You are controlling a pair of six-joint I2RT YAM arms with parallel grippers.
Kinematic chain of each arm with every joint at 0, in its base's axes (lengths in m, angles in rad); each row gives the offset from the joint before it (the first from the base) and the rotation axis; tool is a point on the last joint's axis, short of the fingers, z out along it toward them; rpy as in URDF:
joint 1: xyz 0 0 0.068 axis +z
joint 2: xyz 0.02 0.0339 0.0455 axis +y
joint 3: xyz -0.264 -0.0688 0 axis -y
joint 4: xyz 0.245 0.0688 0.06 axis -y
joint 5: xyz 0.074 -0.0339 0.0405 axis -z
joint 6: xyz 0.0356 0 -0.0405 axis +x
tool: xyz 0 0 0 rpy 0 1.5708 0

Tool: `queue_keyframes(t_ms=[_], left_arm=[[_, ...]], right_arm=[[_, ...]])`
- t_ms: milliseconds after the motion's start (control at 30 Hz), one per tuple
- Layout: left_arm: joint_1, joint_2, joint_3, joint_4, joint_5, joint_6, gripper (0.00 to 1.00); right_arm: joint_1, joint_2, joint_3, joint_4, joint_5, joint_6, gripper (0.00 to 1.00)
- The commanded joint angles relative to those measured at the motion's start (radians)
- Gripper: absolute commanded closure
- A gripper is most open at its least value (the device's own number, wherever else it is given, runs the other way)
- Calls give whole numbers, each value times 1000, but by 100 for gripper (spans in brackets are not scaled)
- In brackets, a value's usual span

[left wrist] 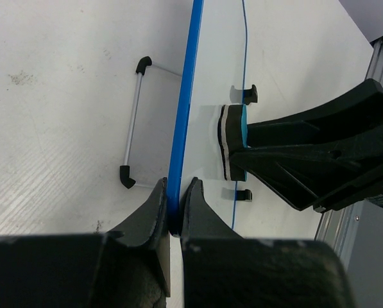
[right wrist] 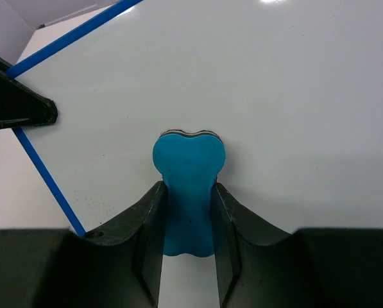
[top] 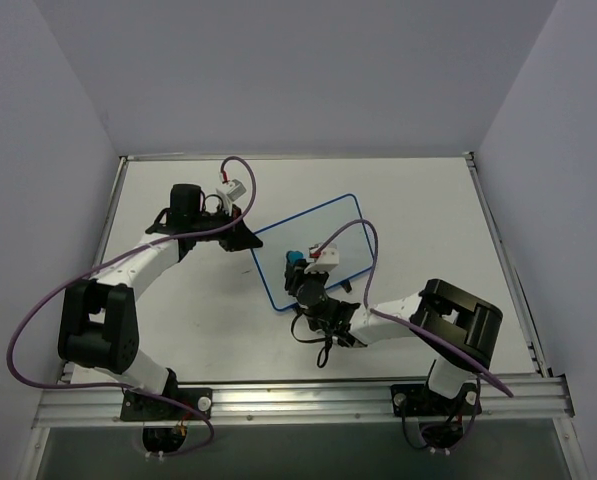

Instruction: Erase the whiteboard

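Whiteboard lies angled at mid-table. Left gripper is clenched on its blue rim at the board's left edge. Right gripper clamps the eraser. The eraser's face touches the board surface in its near-left part, close to the left gripper. A wire stand with black ends lies on the table beside the rim.

Left white-and-black arm stretches to frame centre-left; left black two-finger gripper pinched on edge of blue-rimmed white whiteboard. Right arm folded low, lower centre; right gripper clamped on small blue eraser block.
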Motion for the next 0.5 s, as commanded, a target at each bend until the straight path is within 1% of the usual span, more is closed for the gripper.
queue_keyframes(t_ms=[0,200,367,467], left_arm=[[-10,-2,-9,81,-211,242,98],[-10,-3,-9,80,-213,243,98],[-10,-7,-11,80,-216,243,98],[-10,-3,-11,81,-211,242,98]], right_arm=[[-47,11,-91,-45,-23,105,100],[-44,-51,-240,-105,32,274,100],[-23,-76,-257,-224,112,360,100],[-23,-84,-252,-234,126,354,100]])
